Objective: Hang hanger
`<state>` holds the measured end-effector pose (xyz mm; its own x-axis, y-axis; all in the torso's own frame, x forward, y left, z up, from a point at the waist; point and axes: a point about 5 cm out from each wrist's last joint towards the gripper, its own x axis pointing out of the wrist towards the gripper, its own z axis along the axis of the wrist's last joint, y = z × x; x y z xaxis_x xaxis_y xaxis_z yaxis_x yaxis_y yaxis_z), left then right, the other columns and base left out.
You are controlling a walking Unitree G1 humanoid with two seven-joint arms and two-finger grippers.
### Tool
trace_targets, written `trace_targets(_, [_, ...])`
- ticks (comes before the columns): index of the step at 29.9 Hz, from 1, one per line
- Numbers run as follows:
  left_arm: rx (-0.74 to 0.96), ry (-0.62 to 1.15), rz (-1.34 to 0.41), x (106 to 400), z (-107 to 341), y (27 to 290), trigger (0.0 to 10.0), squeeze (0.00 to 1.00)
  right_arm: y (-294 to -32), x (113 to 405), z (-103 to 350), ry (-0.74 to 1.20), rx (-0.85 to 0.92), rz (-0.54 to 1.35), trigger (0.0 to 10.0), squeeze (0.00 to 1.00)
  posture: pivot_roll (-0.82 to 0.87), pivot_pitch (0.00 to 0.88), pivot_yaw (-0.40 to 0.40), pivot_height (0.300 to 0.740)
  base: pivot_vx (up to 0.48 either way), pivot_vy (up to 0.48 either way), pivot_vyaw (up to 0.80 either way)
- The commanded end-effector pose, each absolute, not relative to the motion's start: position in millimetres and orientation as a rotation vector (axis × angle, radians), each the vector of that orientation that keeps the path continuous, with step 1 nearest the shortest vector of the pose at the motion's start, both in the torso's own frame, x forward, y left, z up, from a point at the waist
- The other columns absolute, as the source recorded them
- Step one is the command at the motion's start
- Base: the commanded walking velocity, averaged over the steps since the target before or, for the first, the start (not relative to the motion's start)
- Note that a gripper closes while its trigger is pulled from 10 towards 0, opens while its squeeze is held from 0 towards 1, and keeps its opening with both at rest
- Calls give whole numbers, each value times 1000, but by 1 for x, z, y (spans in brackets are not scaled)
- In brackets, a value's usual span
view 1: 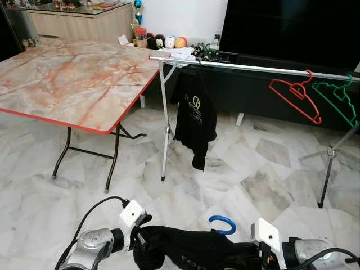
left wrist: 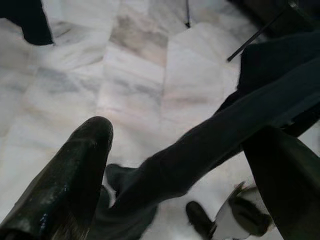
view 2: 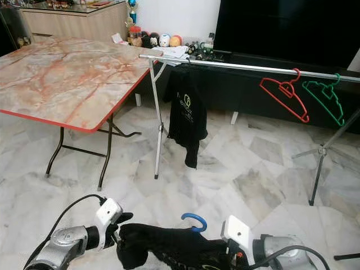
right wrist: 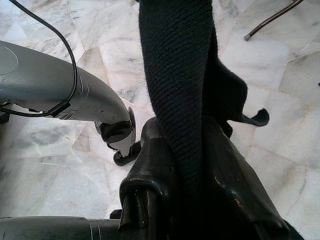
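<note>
A blue hanger hook (view 1: 223,220) sticks up from a black garment (view 1: 185,247) held low in front of me between both arms. My right gripper (right wrist: 185,165) is shut on a fold of this garment at its right end. At the garment's left end my left gripper (left wrist: 185,135) stands open, its fingers (left wrist: 75,175) wide apart with a strip of the black cloth running between them. Ahead stands a metal clothes rail (view 1: 253,67). A black T-shirt (view 1: 194,115) hangs near its left end, and a red hanger (view 1: 295,95) and a green hanger (view 1: 337,98) hang at its right.
A marble-top folding table (view 1: 73,73) with a red edge stands at the left, close to the rail's left leg (view 1: 164,140). The rail's right leg (view 1: 329,169) spreads over the marble floor. A large black TV (view 1: 292,28) and a low shelf with small ornaments stand behind.
</note>
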<state>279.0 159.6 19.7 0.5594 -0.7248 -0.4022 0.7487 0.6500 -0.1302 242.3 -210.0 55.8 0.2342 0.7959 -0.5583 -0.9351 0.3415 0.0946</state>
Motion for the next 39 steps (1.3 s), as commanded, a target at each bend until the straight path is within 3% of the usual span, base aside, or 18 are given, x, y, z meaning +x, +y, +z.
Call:
trace_targets(1, [76,483,-906,273,15,159,10000,0,-209,247,63,540,-294,1215,10000,0,58,51,-35,740,0,0,0])
trace_targets(6, [220,557,-908,265,0,159,10000,0,-208,248,67,527,-287,1219,10000,0,54,49,-34,740,0,0,0])
trace_targets(18, [257,585,-694,268,-7,179,10000,0,-211,250,70,519,-290,1217,10000,0,54,49,-35,740,0,0,0])
trace_targets(19, [244,577,-644,269,-7,182,7961,0,-209,251,70,514,-286,1220,10000,0,54,49,-35,740,0,0,0])
trace_targets(20, [244,577,-644,269,-7,182,7961,0,-209,251,70,514,-286,1220,10000,0,54,49,-35,740,0,0,0])
trace_targets(21, [230,566,-627,270,-7,182,4314,0,-207,250,70,513,-285,1225,10000,0,54,49,-35,740,0,0,0])
trace_targets(23, [212,557,-612,270,-7,182,4314,0,-206,250,70,512,-282,1230,10000,0,54,49,-35,740,0,0,0])
trace_targets(24, [196,553,-602,271,-7,181,1294,0,-205,250,69,509,-276,1233,10000,0,58,48,-38,740,0,0,0])
trace_targets(27, [146,545,-575,273,-7,178,2078,0,-201,250,70,496,-264,1243,10000,0,55,47,-38,740,0,0,0])
trace_targets(28, [132,542,-568,274,-6,177,4980,0,-201,249,71,492,-260,1247,10000,0,55,47,-38,740,0,0,0])
trace_targets(29, [125,541,-570,275,-6,175,9725,0,-201,249,72,489,-255,1252,10000,0,51,46,-37,740,0,0,0])
trace_targets(37, [146,531,-608,279,-3,168,10000,0,-204,248,74,492,-254,1253,10000,0,47,46,-37,740,0,0,0])
trace_targets(38, [146,530,-612,280,-3,167,3961,0,-203,248,74,490,-254,1250,10000,0,45,46,-37,740,0,0,0])
trace_targets(39, [146,530,-612,280,-3,167,3961,0,-203,248,74,490,-254,1250,10000,0,45,46,-37,740,0,0,0])
